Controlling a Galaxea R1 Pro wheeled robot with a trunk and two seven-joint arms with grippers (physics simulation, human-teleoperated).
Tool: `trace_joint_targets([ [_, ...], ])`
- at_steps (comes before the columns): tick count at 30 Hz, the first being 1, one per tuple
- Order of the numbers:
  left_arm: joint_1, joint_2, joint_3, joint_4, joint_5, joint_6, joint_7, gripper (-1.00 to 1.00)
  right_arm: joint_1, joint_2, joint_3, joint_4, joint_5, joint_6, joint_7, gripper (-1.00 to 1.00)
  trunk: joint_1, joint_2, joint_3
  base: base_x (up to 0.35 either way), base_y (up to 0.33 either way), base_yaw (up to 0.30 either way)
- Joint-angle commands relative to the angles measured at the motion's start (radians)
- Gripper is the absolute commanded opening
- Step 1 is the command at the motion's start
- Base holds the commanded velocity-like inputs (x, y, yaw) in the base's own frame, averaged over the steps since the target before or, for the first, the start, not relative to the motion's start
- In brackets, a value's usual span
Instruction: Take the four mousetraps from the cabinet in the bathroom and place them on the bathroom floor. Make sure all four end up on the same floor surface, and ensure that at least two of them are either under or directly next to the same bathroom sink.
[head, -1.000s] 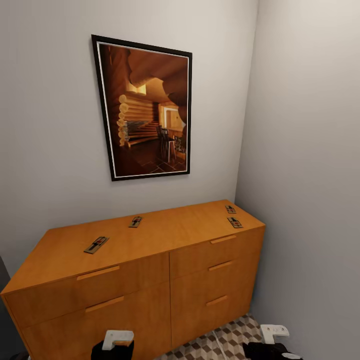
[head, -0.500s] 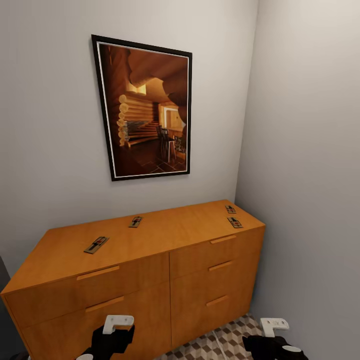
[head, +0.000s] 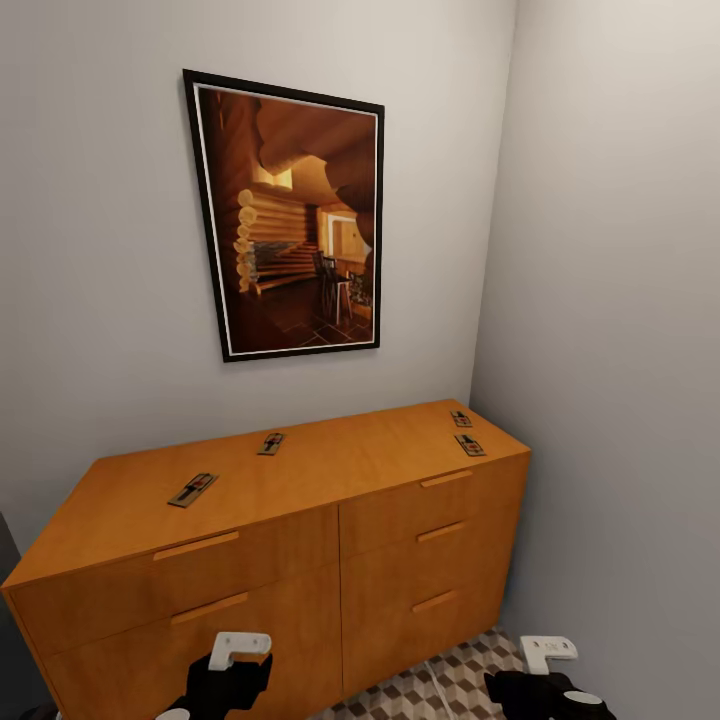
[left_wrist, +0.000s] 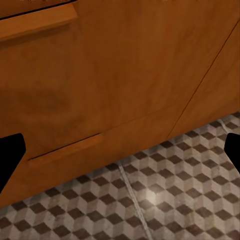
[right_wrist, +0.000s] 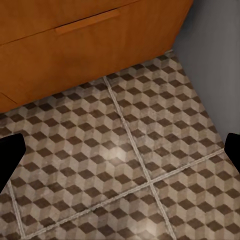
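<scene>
The orange-brown cabinet (head: 300, 560) stands against the wall in front of me. Several mousetraps lie on its top. One mousetrap (head: 193, 489) is at the left, another (head: 270, 443) sits mid-back, and two lie at the right end (head: 461, 418) (head: 470, 445). My left gripper (left_wrist: 121, 150) hangs open and empty low before the cabinet's lower drawers (left_wrist: 65, 150). My right gripper (right_wrist: 121, 150) is open and empty over the cube-patterned bathroom floor (right_wrist: 125, 165). Both wrists show at the head view's lower edge (head: 228, 675) (head: 545, 685). The sink is out of view.
A framed picture (head: 288, 215) hangs on the wall above the cabinet. A grey side wall (head: 620, 400) closes the corner just right of the cabinet. Tiled floor (head: 450, 680) shows in front of the cabinet.
Both wrists have risen slightly at the lower edge of the head view. The mousetraps and the cabinet are as before.
</scene>
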Motion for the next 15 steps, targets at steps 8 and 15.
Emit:
trace_joint_targets([
  [8,0.0,0.0,-0.001,-0.001,-0.002,0.01,0.0,1.0,0.0,0.0,0.0,-0.001,0.001,0.005,0.0,1.0,0.0,-0.001,-0.001,-0.138,-0.029,0.0],
  [15,0.0,0.0,-0.002,-0.001,0.0,0.011,0.0,1.0,0.0,-0.001,0.0,-0.001,0.001,0.005,0.0,1.0,0.0,-0.001,-0.001,-0.287,-0.075,0.0],
])
